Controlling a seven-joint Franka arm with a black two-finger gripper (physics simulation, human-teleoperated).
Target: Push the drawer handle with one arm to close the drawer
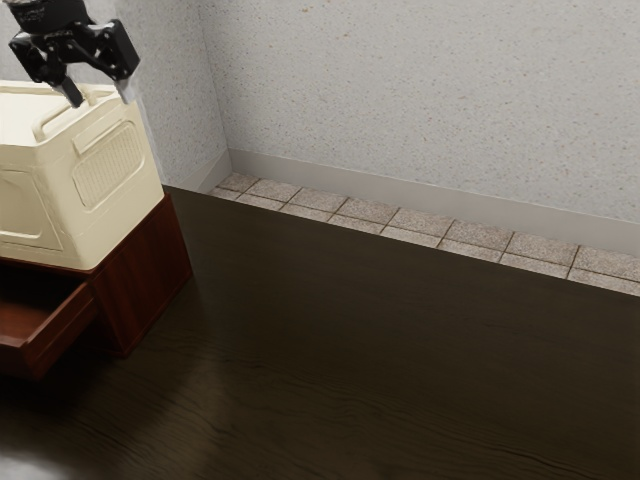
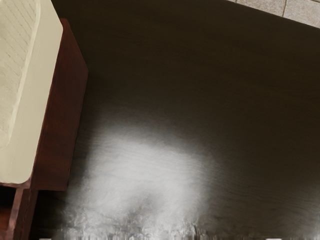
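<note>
One dark table comes nearest in the exterior view, with a pale sheen at its lower left corner. The wrist view shows two bright patches on the same top, one broad and one smaller.

One drawer is pulled out at the exterior view's left, partly cut off by the edge. It stands open, its inside showing and one side wall running back to the one red-brown cabinet that holds it. The wrist view has part of that drawer too, just beside the cabinet's end.

One cream box sits upright on top of the cabinet. Two recessed panels show on its sides, one of them ribbed, and a raised rail runs along its top.

One black gripper is over the box's top, near the rail; whether it touches I cannot tell. Its two fingers stand well apart, with nothing gripped between them, and the drawer lies lower down, apart from them.

Farther off is one strip of tiled floor, then one plain baseboard, and last two speckled wall faces meeting at one corner.
</note>
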